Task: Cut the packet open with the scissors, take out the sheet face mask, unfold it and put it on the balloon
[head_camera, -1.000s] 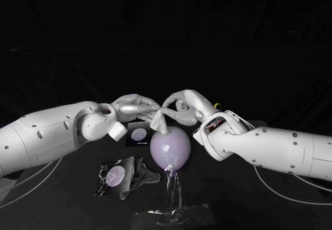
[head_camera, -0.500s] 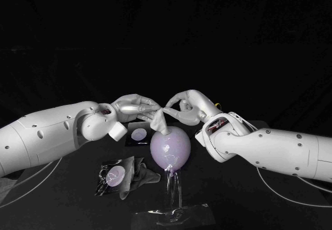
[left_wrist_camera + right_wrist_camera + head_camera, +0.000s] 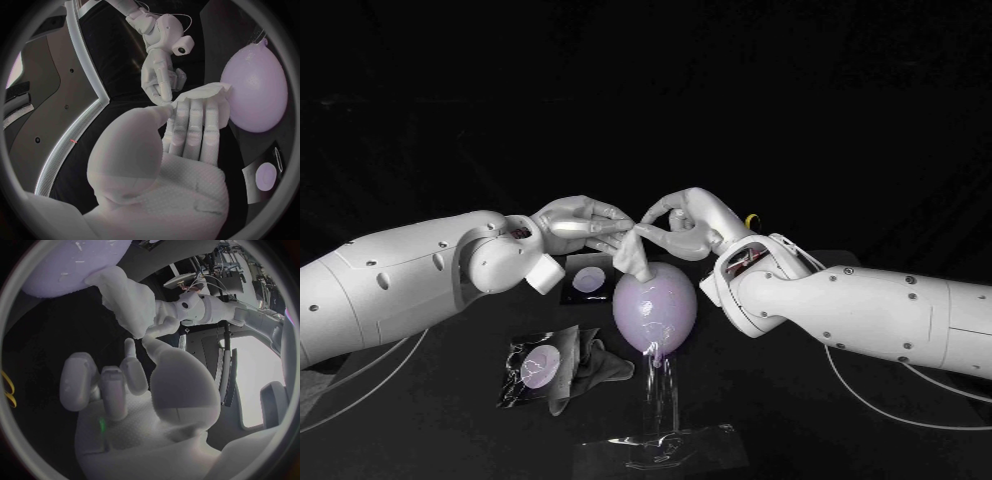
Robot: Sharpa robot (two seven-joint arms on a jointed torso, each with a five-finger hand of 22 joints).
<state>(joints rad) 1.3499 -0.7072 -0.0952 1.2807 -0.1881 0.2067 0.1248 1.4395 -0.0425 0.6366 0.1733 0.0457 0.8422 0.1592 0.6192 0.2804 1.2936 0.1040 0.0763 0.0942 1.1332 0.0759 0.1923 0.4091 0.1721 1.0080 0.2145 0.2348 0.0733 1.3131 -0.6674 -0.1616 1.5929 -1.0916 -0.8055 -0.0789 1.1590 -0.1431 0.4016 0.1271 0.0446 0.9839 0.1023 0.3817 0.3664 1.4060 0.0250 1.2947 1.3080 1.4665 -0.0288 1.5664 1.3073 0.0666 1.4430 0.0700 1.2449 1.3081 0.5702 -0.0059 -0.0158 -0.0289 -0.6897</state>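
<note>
One sheet mask, bunched into a pale wad, hangs at the centre of the head view. Its lower end meets the top of the one lilac balloon just below. Two hands hold it: the left hand pinches its left end between thumb and fingers, and the right hand pinches its right end. The balloon stands on one clear stand at bottom centre. One opened packet lies lower left, and one dark card bearing a pale disc sits just left of the balloon.
</note>
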